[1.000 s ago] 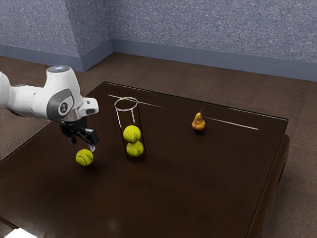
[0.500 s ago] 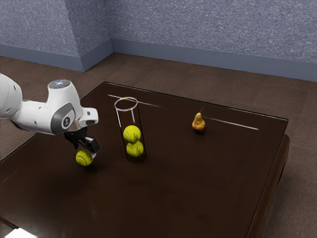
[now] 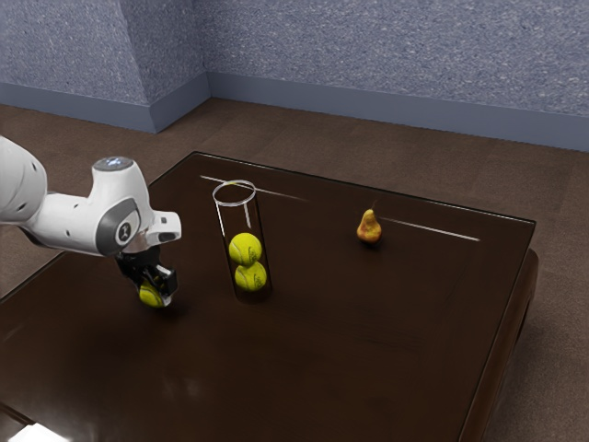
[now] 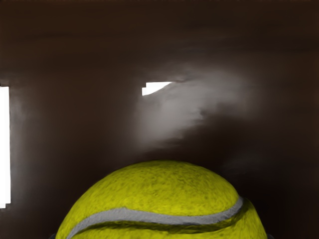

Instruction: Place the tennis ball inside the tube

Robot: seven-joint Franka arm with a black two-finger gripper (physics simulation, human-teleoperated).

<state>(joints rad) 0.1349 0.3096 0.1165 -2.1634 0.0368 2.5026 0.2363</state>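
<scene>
Dark table, fingers now gripping ball

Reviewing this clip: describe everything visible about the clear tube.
The tube is a tall, clear cylinder, glass or plastic by its look, with a pale round rim. It stands upright on the dark table, holding two yellow-green tennis balls, the upper resting on the lower; its upper part is empty. The gripper is apart from it.
</scene>
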